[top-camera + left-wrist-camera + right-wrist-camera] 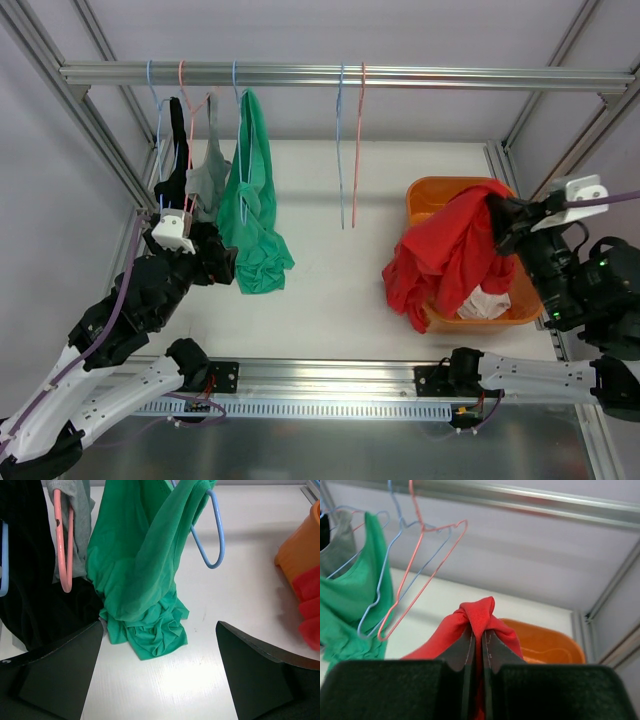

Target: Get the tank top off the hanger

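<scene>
- The red tank top (445,255) is off any hanger. It hangs from the right gripper (479,640), which is clenched on a bunched fold at the top of the cloth.
- From that pinch, above the far right part of the orange basket (440,195), the top's long axis slants down and to the left. It crosses the basket's left wall, and its lower end hangs in the air just beside the basket.
- The basket sits near the table's right edge. A pale cloth (485,303) shows inside its near right corner, partly under the red fabric.
- Two bare hangers, a blue hanger (340,150) and a pink hanger (358,150), hang side by side near the middle of the rail (450,77), which spans the table's far edge.
- At the left end of the rail hang a black garment (177,160), a grey garment (208,180) and a green garment (255,210), each on its own hanger. The green one trails down to the table.
- The left gripper (160,625) is spread wide and grasps nothing. It is held well up near the table's left edge, facing the green garment's hem, with the black garment just beside its left finger.
</scene>
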